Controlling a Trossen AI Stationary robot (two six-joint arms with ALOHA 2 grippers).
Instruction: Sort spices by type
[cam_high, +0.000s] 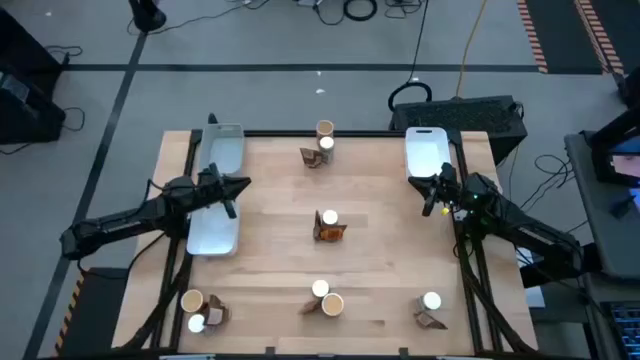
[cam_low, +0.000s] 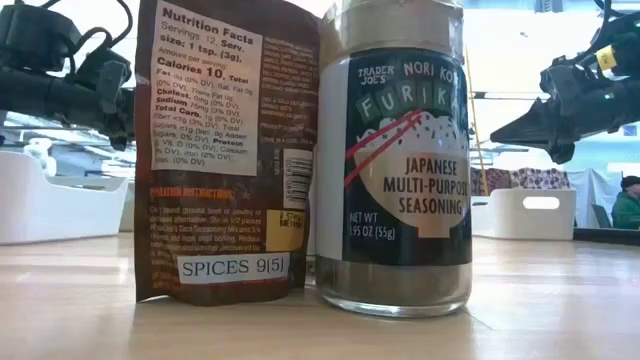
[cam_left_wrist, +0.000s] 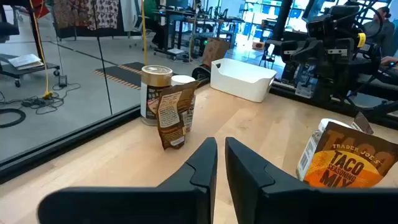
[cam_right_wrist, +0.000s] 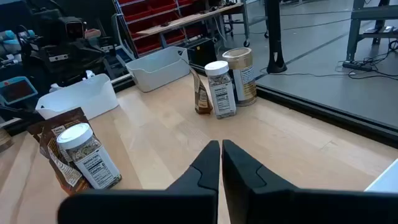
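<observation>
Spices sit in five clusters on the worktop: 12 o'clock, centre, 6 o'clock, 7 o'clock, 5 o'clock. Left gripper at 9 o'clock over a white tray, well apart from all; right gripper at 3 o'clock beside another tray. Low view reads labels: brown packet touching a furikake jar. Both grippers closed, fingers nearly touching, holding nothing.

Both pincers shut, empty, aloft
</observation>
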